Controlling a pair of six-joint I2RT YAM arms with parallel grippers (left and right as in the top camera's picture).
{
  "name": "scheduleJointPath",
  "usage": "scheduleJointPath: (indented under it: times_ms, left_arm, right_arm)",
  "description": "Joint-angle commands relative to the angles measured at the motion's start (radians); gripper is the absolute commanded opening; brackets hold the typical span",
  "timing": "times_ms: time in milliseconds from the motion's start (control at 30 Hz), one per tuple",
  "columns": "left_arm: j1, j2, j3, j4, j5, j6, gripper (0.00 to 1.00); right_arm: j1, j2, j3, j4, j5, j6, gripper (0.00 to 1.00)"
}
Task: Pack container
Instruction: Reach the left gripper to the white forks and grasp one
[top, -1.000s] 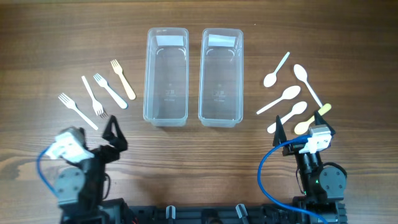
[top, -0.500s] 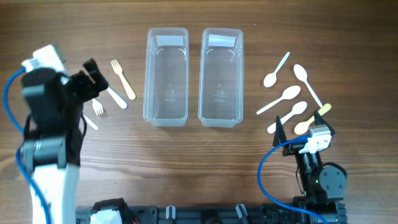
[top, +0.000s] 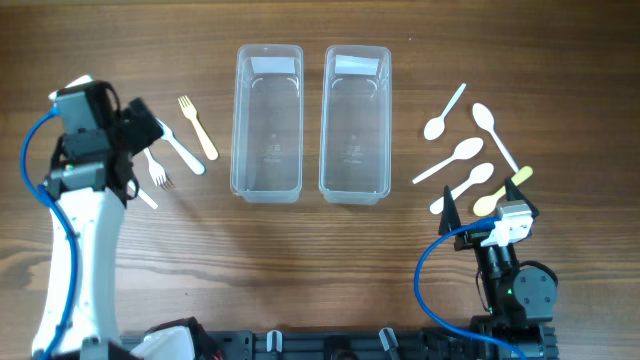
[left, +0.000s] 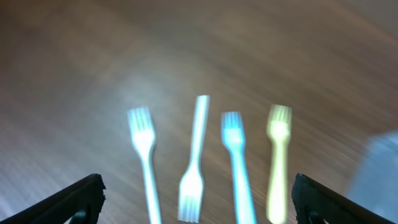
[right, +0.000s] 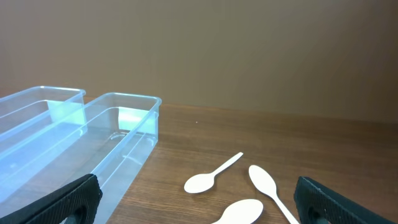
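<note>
a wood-grain worktop (top: 300, 260): at far left, the left fingers (left: 78, 196) hang spread wide open above four forks (top: 197, 127) lying side by side. at centre, two clear containers (top: 268, 120) stand just beside each other, long sides parallel. right of them lie scattered spoons (top: 458, 157); the right fingers (right: 74, 199) sit open at near right.

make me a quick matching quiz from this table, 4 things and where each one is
Things:
1 tan fork
2 yellow spoon
3 left hand
4 right container

Places:
a above the white forks
b directly to the right of the left container
c well to the right of the right container
d just left of the left container

Pairs: 1-d, 2-c, 3-a, 4-b
</note>
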Motion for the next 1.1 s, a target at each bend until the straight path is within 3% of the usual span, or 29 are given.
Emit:
scheduleJointPath:
  times_ms: [0,200,433,533,867,900,933,1000,1067]
  left_arm:
    - [0.084,0.127,0.010,0.013,-0.029,-0.143,0.89]
    - [0.125,0.319,0.010,0.048,-0.003,-0.197,0.67]
    - [0.156,0.417,0.010,0.030,-0.003,-0.249,0.59]
    - [0.164,0.429,0.010,0.030,-0.002,-0.249,0.50]
    - [0.164,0.541,0.009,0.061,0.008,-0.240,0.52]
    - [0.164,0.548,0.009,0.065,0.008,-0.240,0.46]
    - [0.164,0.557,0.009,0.070,0.008,-0.240,0.29]
    - [0.164,0.560,0.009,0.068,0.008,-0.240,0.08]
    - [0.164,0.560,0.010,0.058,0.008,-0.240,0.04]
  right_arm:
    - [-0.003,-0.005,-0.002,0.005,-0.005,-0.005,1.00]
    - [-0.003,-0.005,-0.002,0.005,-0.005,-0.005,1.00]
    - [-0.003,-0.005,-0.002,0.005,-0.005,-0.005,1.00]
    - [-0.003,-0.005,-0.002,0.005,-0.005,-0.005,1.00]
    - [-0.003,-0.005,-0.002,0.005,-0.005,-0.005,1.00]
    - [-0.003,-0.005,-0.002,0.005,-0.005,-0.005,1.00]
    - [-0.003,-0.005,-0.002,0.005,-0.005,-0.005,1.00]
    - [-0.003,-0.005,-0.002,0.005,-0.005,-0.005,1.00]
    - [-0.003,-0.005,-0.002,0.005,-0.005,-0.005,1.00]
